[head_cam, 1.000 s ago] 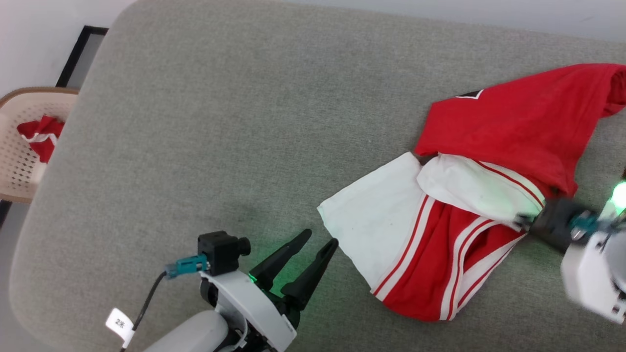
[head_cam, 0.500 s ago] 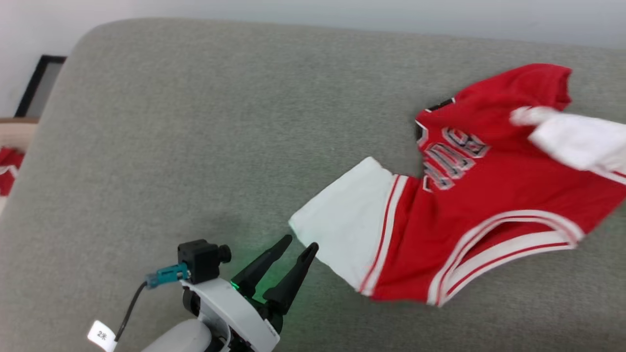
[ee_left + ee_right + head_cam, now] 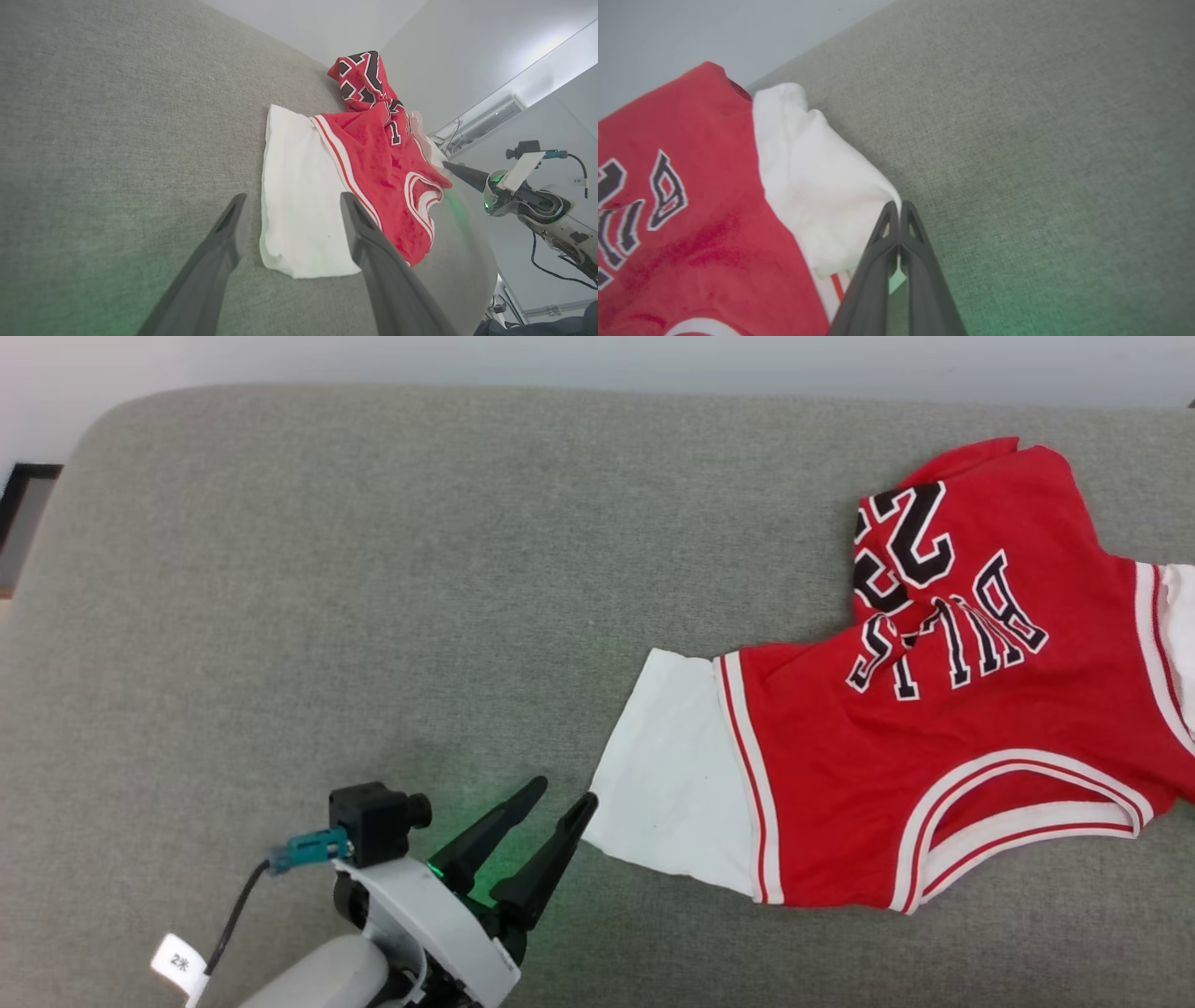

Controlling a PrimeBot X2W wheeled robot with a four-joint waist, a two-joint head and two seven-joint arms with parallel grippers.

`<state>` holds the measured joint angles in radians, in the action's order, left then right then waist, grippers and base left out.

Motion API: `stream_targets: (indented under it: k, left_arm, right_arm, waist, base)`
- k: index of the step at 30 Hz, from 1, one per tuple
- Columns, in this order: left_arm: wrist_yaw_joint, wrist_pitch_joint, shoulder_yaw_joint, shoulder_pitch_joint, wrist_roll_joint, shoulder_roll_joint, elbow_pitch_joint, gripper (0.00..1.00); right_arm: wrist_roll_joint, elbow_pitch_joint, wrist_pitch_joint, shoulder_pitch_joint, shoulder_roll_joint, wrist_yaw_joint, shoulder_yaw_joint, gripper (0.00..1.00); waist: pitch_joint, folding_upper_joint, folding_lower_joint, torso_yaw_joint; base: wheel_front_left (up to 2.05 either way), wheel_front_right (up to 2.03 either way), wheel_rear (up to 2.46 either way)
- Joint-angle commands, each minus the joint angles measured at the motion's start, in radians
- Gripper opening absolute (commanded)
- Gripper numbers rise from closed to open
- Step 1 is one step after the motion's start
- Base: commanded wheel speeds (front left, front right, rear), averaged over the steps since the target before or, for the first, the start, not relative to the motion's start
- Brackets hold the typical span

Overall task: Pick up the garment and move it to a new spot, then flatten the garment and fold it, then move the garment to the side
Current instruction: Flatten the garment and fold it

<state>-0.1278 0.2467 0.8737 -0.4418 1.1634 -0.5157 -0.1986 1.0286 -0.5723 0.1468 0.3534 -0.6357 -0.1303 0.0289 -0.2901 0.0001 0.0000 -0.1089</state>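
Garment (image 3: 934,747) lies on the grey worktop (image 3: 373,569) in our head view, one white sleeve (image 3: 667,775) just beside our left pincer (image 3: 565,791). Our left wrist view shows that pincer spread wide, empty; our right wrist view shows the right pincer (image 3: 900,206) clamped on the other sleeve (image 3: 808,186).

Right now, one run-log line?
left gripper: open, empty | right gripper: shut on garment sleeve | garment: rumpled, on grey cushion

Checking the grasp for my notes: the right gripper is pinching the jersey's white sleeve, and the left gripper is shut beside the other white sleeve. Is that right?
Not quite: the left gripper is open, not shut, beside the other white sleeve, as the left wrist view shows. The right gripper is indeed pinching the white sleeve of the jersey.
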Motion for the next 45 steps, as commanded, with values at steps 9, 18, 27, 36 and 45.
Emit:
stream_targets:
  k: [9, 18, 27, 36, 45]
  left_arm:
    - [0.02, -0.176, 0.035, -0.129, -0.059, -0.102, 0.003, 1.0]
    - [0.013, -0.634, 0.096, -0.389, 0.003, -0.151, -0.063, 1.0]
    - [0.014, -0.889, 0.142, -0.493, 0.082, -0.094, -0.203, 1.0]
    - [-0.002, -0.949, 0.169, -0.472, 0.154, -0.046, -0.261, 0.11]
    - [0.0, -0.89, 0.15, -0.583, 0.046, -0.175, -0.318, 0.0]
  right_arm:
    - [-0.23, 0.172, -0.063, -0.072, 0.091, 0.0, -0.194, 1.0]
    - [-0.456, 0.536, 0.03, -0.132, 0.267, 0.0, -0.341, 1.0]
    - [-0.527, 0.739, 0.118, -0.166, 0.396, 0.0, -0.319, 1.0]
    - [-0.543, 0.796, 0.13, -0.182, 0.438, 0.0, -0.337, 1.0]
    - [-0.544, 0.792, 0.122, -0.194, 0.452, 0.0, -0.332, 1.0]
  waist:
    - [0.007, -0.0001, 0.0, 0.04]
    - [-0.001, -0.0001, 0.0, 0.129]
    - [-0.037, -0.0001, 0.0, 0.214]
    - [-0.059, -0.0001, 0.0, 0.258]
    - [-0.053, -0.0001, 0.0, 0.253]
  base:
    - [0.0, 0.0, 0.0]
    - [0.0, 0.0, 0.0]
    - [0.0, 0.0, 0.0]
    - [0.0, 0.0, 0.0]
    - [0.0, 0.0, 0.0]
